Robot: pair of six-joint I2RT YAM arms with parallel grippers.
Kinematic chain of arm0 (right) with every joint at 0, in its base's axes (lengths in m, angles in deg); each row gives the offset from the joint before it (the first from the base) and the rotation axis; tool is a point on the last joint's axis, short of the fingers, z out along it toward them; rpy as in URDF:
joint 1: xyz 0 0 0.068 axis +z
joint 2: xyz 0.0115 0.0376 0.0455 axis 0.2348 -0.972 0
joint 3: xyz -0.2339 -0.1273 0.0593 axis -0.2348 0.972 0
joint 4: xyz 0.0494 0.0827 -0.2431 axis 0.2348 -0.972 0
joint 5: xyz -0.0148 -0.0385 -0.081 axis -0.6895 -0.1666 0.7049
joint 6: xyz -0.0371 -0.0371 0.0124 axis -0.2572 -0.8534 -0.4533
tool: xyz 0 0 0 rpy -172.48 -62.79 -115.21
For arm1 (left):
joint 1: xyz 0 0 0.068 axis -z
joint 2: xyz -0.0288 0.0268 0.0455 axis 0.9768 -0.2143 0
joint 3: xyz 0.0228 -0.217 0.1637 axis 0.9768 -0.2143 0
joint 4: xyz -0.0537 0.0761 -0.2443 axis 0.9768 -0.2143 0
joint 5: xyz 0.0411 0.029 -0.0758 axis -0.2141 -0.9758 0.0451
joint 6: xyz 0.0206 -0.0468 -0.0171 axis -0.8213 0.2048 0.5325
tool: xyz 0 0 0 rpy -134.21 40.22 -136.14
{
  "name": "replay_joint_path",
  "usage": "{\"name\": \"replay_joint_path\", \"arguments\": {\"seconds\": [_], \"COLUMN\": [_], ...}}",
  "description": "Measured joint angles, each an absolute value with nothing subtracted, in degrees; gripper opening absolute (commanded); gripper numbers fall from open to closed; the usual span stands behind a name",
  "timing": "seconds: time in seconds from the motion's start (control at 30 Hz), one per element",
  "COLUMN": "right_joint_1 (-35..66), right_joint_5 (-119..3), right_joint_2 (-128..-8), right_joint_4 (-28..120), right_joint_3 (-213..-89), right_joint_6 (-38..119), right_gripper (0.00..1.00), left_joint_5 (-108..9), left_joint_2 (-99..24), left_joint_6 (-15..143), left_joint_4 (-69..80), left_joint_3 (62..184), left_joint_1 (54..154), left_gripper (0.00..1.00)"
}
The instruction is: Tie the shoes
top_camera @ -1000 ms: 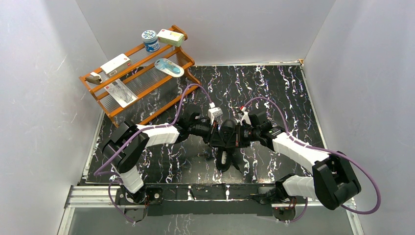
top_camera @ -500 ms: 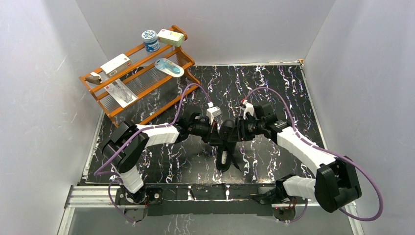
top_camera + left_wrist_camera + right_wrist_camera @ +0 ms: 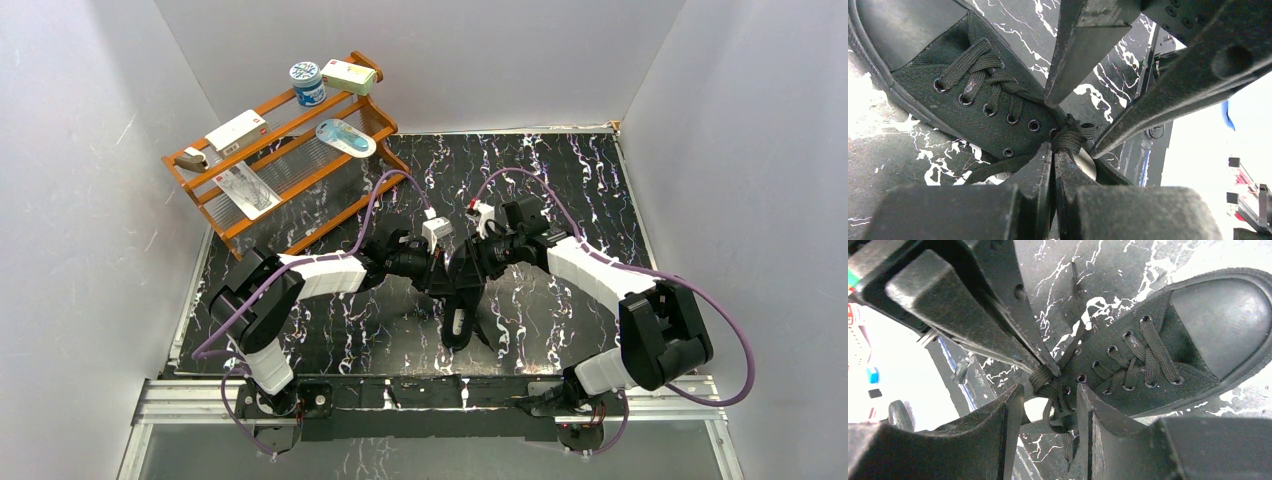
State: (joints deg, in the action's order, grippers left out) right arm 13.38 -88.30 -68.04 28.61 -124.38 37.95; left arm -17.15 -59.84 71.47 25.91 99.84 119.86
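The black shoe [image 3: 461,322] lies on the marbled table between both arms, with its toe toward the back. Its crossed laces [image 3: 984,80] run up to a bunched knot [image 3: 1049,382] by the top eyelets. My left gripper [image 3: 1054,146] is shut, with the lace bunch pinched at its tips. In the top view the left gripper [image 3: 447,280] sits over the shoe's opening. My right gripper [image 3: 1050,391] is open, its fingers standing either side of the knot and a loose lace end without clamping them. From above, the right gripper [image 3: 470,268] faces the left one closely.
A wooden rack [image 3: 292,150] stands at the back left, holding a blue-lidded tub [image 3: 306,83], a box [image 3: 348,75] and flat packets. White walls close in the table on three sides. Purple cables loop above both wrists.
My right gripper has opened and let go of the lace, and its arm has swung back and leftward. The left gripper stays shut on the lace in the same place.
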Motion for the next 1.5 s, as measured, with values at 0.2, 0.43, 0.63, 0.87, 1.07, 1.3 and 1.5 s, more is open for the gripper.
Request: {"name": "replay_joint_path", "arguments": {"seconds": [0.2, 0.43, 0.63, 0.87, 1.07, 1.3, 1.5], "right_joint_1": [13.4, 13.4, 13.4, 13.4, 13.4, 13.1, 12.8], "right_joint_5": [-90.0, -89.7, -90.0, -89.7, -91.0, -91.6, -91.7], "right_joint_2": [-68.1, -68.8, -68.9, -68.2, -66.3, -66.1, -65.5], "right_joint_4": [30.1, 32.2, 32.9, 34.1, 34.1, 34.7, 38.1], "right_joint_3": [-124.3, -124.3, -124.1, -122.3, -121.5, -121.5, -119.4], "right_joint_6": [37.4, 38.0, 38.2, 39.3, 40.4, 43.0, 47.2], "right_gripper": [0.20, 0.35, 0.15, 0.00, 0.00, 0.00, 0.00], "left_joint_5": [-17.5, -17.7, -18.0, -19.0, -21.2, -22.6, -23.3], "left_joint_2": [-59.8, -59.8, -59.8, -59.8, -59.3, -59.3, -59.7], "left_joint_6": [72.2, 74.3, 75.5, 76.3, 77.1, 79.4, 83.4], "left_joint_4": [26.0, 28.0, 28.6, 29.6, 31.9, 35.0, 39.7], "left_joint_3": [99.8, 99.8, 99.8, 99.1, 97.5, 97.1, 95.1], "left_joint_1": [119.9, 119.9, 119.8, 119.9, 120.0, 120.3, 120.3], "left_gripper": [0.00, 0.00, 0.00, 0.00, 0.00, 0.00, 0.00]}}
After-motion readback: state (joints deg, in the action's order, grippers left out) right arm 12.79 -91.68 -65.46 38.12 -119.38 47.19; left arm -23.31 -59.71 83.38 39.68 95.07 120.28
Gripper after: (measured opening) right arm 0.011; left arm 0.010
